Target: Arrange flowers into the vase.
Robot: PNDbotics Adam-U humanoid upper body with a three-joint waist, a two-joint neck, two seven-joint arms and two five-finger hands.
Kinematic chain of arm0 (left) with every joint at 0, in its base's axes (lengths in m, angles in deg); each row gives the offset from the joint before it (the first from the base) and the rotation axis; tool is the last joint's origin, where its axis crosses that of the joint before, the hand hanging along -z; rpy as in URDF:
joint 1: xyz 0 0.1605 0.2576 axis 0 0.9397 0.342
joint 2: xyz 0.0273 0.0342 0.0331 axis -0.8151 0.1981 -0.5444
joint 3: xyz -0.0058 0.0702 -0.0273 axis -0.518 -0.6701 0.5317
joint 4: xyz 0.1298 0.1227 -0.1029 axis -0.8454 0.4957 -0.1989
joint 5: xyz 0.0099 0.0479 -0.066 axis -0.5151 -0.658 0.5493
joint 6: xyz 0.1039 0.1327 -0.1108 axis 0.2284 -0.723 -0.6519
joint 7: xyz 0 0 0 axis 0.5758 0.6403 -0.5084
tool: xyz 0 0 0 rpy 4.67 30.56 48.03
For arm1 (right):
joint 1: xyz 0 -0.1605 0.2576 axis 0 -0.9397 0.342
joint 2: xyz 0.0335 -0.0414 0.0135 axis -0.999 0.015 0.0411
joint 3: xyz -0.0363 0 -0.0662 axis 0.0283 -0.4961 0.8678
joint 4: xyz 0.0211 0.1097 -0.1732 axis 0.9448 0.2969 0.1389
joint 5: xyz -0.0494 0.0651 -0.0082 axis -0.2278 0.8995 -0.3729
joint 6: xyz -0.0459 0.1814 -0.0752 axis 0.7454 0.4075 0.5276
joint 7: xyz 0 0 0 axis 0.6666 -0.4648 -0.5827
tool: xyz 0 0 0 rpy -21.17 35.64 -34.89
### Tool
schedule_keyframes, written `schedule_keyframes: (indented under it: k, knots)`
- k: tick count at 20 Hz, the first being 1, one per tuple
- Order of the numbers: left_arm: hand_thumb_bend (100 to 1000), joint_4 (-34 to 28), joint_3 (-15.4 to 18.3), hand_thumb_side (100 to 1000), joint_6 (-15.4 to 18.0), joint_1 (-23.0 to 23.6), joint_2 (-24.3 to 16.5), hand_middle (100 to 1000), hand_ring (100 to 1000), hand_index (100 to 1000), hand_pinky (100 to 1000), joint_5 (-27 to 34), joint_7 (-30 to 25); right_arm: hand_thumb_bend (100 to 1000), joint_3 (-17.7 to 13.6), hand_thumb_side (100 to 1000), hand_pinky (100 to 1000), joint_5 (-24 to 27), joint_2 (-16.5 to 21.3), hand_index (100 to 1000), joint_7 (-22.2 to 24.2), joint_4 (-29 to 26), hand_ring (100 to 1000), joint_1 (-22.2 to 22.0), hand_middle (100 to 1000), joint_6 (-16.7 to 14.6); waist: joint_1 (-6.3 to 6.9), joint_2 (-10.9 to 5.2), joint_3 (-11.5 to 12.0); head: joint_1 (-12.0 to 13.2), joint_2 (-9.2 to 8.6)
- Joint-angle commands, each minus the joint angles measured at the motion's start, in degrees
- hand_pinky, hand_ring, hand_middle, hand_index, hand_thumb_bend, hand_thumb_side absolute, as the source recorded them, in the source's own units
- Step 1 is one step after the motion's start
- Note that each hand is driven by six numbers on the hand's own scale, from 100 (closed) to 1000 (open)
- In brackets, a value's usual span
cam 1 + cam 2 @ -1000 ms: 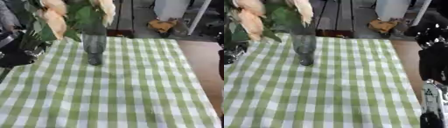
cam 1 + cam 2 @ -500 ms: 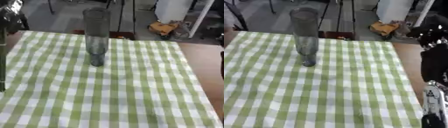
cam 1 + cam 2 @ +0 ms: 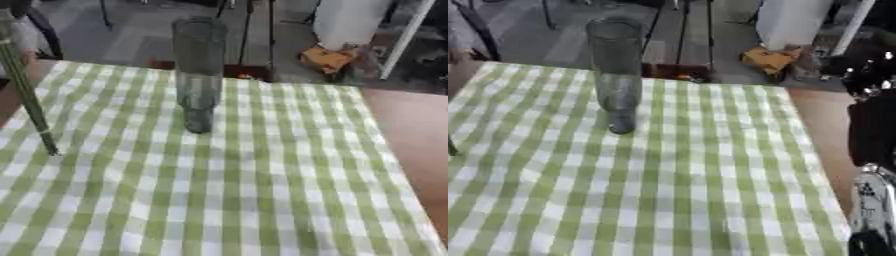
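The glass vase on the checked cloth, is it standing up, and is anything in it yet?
Upright and empty: the vase stands on the cloth, no stems inside. A green stem hangs left of it.

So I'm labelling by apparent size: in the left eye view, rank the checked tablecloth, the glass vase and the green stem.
1. checked tablecloth, by far
2. glass vase
3. green stem: about as long as the vase but much thinner, and cut off at the top edge.

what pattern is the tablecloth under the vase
Green and white checks on the tablecloth; the left eye view shows it best.
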Motion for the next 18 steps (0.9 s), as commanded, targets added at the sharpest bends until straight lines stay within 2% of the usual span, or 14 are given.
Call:
schedule_keyframes:
  k: [1, 11, 18]
  knots:
    - [100, 0.44, 1.21, 700, 1.23, -2.77, -0.07, 100, 100, 134, 100, 0.63, 2.08, 100, -0.08, 1000, 647, 0.67, 1.38, 792, 0.2, -0.2, 651, 0.84, 577, -0.41, 0.39, -1.09, -0.21, 0.73, -0.85]
    - [100, 9.56, 2.71, 718, 5.33, -9.91, 2.5, 100, 100, 135, 100, 0.72, 6.7, 100, 0.71, 1000, 644, 1.31, 2.08, 790, 1.05, 0.25, 650, 1.56, 576, -0.82, 1.01, -1.2, -1.76, 1.46, -0.92]
    - [100, 14.48, 3.37, 716, 9.0, -14.33, 3.66, 100, 100, 137, 100, -0.29, 9.13, 100, 0.99, 1000, 645, 1.72, 2.95, 790, 1.62, 0.54, 651, 2.16, 576, -0.87, 1.79, -0.31, -2.86, 2.67, -1.67]
